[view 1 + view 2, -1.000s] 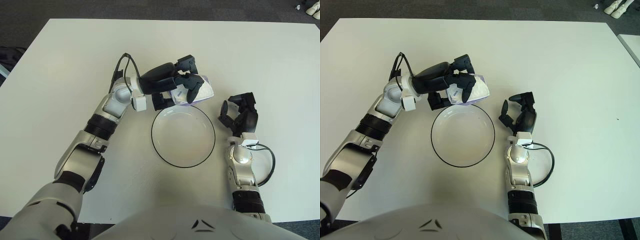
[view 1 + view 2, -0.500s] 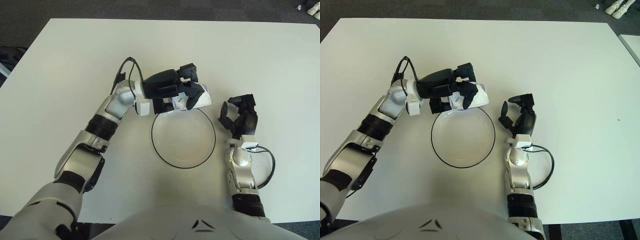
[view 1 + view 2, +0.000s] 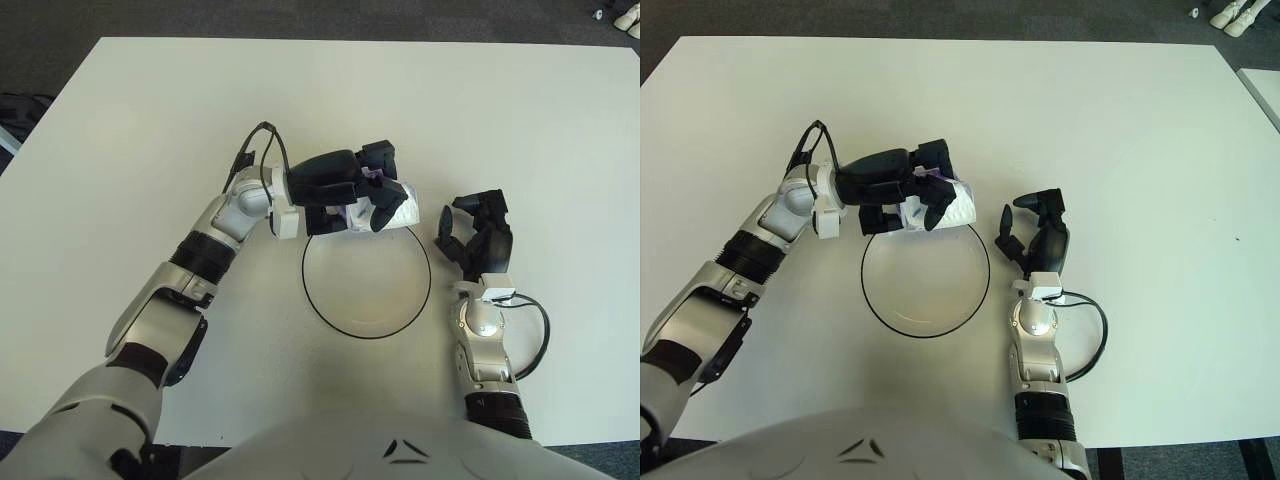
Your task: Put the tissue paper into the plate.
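So the tissue paper (image 3: 392,205) is a white packet with a bit of purple print, clamped in my left hand (image 3: 352,192) and showing at the far edge of the plate (image 3: 318,295), overlapping the rim at its upper part. Whether it touches the plate I cannot tell. My black fingers (image 3: 380,205) wrap over the top and front of the packet, thumb side underneath, so most of its left half is hidden; only the right end sticks out past the fingertips.

Left arm comes in from my left, elbow bent, forearm running to the right across the table (image 3: 120,150), wrist roughly level, palm facing right toward the packet. A thin black cable (image 3: 262,140) loops up off the wrist.

Plate is round, white, with a dark rim, nothing lying in it, sitting on the table right in front of my torso.

My right hand (image 3: 475,235) shows just to the right of the plate, near it but apart from the rim, forearm coming up from the bottom edge, fingers pointing away from me, loosely curled and spread, holding nothing. Another black cable (image 3: 535,335) loops off that wrist.

Table is plain white; dark floor (image 3: 300,15) beyond its far edge. Nothing stands between packet and plate.
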